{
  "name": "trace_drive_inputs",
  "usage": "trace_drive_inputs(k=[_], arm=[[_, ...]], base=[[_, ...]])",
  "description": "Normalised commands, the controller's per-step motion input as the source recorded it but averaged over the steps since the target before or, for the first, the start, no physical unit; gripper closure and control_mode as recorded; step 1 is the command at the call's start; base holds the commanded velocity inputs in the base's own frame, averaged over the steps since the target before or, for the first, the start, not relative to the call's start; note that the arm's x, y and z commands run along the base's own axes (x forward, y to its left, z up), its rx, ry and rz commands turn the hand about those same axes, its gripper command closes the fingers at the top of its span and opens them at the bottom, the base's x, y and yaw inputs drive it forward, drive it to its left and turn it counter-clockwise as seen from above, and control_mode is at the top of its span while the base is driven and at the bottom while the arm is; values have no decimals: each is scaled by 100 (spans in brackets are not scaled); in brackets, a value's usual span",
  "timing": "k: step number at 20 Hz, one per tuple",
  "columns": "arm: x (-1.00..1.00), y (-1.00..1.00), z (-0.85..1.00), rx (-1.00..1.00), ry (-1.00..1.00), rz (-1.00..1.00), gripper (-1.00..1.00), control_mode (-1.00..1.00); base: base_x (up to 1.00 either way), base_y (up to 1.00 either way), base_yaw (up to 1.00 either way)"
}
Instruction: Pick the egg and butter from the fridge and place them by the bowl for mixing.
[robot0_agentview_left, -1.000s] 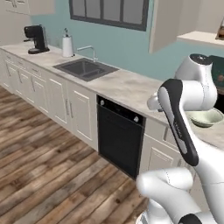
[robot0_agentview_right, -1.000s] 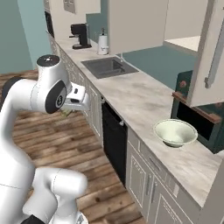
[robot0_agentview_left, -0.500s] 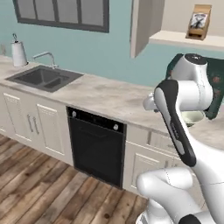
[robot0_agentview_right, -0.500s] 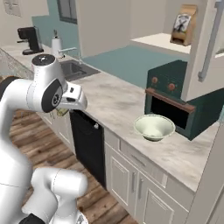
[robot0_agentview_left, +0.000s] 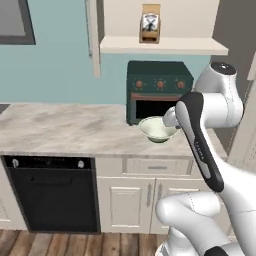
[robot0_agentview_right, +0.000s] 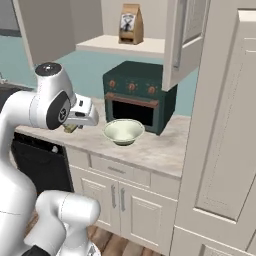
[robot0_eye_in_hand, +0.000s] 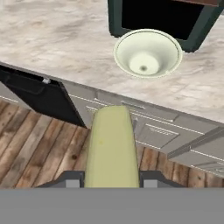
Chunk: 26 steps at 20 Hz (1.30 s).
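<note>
A pale yellow butter stick (robot0_eye_in_hand: 109, 144) juts forward from my gripper (robot0_eye_in_hand: 111, 177), whose jaws are shut on it. The hand hovers in front of the counter's edge, above the wooden floor. The bowl (robot0_eye_in_hand: 148, 53), cream-white and shallow, sits on the marble counter ahead of the butter, just before the toaster oven. From the right base view, the gripper (robot0_agentview_right: 74, 128) hangs left of the bowl (robot0_agentview_right: 123, 131), with a bit of yellow under the hand. In the left base view my arm partly covers the bowl (robot0_agentview_left: 158, 129). The egg and the fridge are out of view.
A dark green toaster oven (robot0_agentview_right: 140, 95) stands behind the bowl, under a shelf with a coffee bag (robot0_agentview_right: 131, 24). The black dishwasher (robot0_agentview_left: 50, 192) is set under the counter (robot0_agentview_left: 65, 130) to the left. Cream pantry cupboards (robot0_agentview_right: 220, 140) rise at the right.
The whole scene has slid left as the base turned right to face the counter, bringing the bowl and toaster oven to the middle. The gripper stays shut on the butter.
</note>
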Motion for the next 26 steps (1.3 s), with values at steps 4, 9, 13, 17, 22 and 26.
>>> trace_drive_inputs(k=[4, 9, 13, 17, 22, 26], arm=[[0, 0, 0, 0, 0, 0, 100, 100], [0, 0, 0, 0, 0, 0, 100, 100], [0, 0, 0, 0, 0, 0, 100, 100], [0, 0, 0, 0, 0, 0, 100, 100], [0, 0, 0, 0, 0, 0, 100, 100], [0, 0, 0, 0, 0, 0, 100, 100]], base=[[47, 29, -38], [44, 38, 0], [33, 46, -5], [40, 40, -31], [47, 30, -37], [44, 21, -37]])
